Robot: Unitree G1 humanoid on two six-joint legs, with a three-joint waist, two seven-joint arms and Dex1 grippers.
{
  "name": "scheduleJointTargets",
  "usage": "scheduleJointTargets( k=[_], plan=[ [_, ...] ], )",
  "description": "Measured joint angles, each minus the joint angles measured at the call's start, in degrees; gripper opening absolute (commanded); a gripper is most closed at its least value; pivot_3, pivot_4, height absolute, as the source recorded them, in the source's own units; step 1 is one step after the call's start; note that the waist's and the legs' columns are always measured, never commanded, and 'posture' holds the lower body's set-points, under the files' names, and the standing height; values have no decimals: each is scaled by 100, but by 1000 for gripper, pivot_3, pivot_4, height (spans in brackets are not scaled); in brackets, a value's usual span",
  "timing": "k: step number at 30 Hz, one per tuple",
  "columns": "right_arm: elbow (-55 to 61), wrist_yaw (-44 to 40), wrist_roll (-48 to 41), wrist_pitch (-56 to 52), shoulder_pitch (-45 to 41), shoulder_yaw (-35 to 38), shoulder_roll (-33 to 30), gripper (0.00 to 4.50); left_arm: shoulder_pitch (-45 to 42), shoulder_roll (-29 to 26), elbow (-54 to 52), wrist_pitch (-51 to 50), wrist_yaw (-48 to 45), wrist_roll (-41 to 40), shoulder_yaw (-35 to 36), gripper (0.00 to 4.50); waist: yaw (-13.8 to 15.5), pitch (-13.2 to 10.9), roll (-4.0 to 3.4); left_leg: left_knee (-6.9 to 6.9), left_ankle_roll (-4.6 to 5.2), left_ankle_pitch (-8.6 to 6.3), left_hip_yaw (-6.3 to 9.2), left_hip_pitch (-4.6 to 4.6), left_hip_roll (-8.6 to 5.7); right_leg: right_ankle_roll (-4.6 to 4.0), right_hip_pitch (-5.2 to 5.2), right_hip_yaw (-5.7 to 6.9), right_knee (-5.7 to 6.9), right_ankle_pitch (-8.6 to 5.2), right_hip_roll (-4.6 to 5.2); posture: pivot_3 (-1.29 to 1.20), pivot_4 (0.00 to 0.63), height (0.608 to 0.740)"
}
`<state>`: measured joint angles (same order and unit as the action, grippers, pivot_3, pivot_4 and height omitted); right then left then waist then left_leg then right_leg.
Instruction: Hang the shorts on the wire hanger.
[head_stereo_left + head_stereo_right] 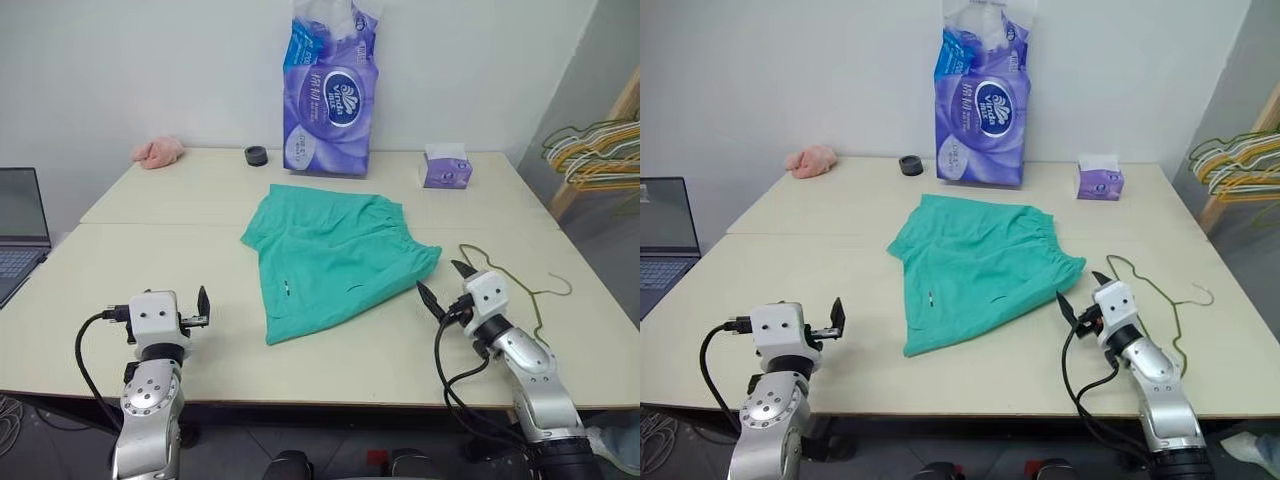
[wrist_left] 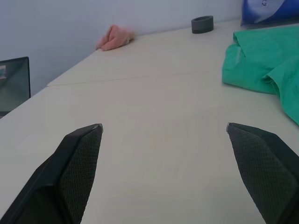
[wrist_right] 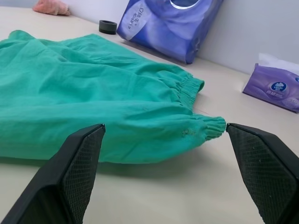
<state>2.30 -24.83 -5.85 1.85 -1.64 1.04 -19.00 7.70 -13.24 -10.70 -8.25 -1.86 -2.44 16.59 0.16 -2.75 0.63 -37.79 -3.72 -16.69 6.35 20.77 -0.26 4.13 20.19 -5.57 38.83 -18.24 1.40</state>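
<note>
A: Shorts (image 1: 330, 257) lie flat mid-frame on the table (image 1: 150, 200), the wire hanger (image 1: 535, 290) at right. Any writing?
B: A purple tissue pack (image 1: 331, 95), lettered Vinda. Left gripper (image 1: 196, 309) and right gripper (image 1: 446, 284) both gape wide, empty.

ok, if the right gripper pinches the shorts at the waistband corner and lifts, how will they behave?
Probably floppy: the shorts lie flat and wrinkled on the table, so they should drape and hang from the pinch. Likely light, since the fabric looks thin. The gathered waistband looks thicker, so it may give the open right gripper a surer hold than the plain cloth.
</note>
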Motion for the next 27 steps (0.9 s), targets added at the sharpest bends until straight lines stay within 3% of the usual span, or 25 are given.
scheduleJointTargets(
  k=[15, 22, 27],
  plan=[
    [0, -20, 19, 140, 47, -2, -98, 4438, -20, -116, 1, 229, -246, 32, -118, 4500, -13, 1, 0, 0, 0, 0, -1, 0, 0, 0, 1, 0, 0, 0, -1, 43, 0, 740],
    [28, -20, 24, 140, 119, -3, -135, 4438, 107, -337, -76, 402, -1587, -831, -363, 4500, -29, 2, -2, 1, 0, 0, -5, -1, 3, -1, 1, 0, 1, 0, -2, 23, 0, 740],
    [65, -349, 124, 258, 240, -68, -561, 4438, 107, -1063, -84, 216, -2583, -859, -942, 4500, -51, 2, -3, 0, 1, 0, -11, -2, 2, -1, 0, -4, 0, -1, -2, -4, 0, 740]
  ],
)
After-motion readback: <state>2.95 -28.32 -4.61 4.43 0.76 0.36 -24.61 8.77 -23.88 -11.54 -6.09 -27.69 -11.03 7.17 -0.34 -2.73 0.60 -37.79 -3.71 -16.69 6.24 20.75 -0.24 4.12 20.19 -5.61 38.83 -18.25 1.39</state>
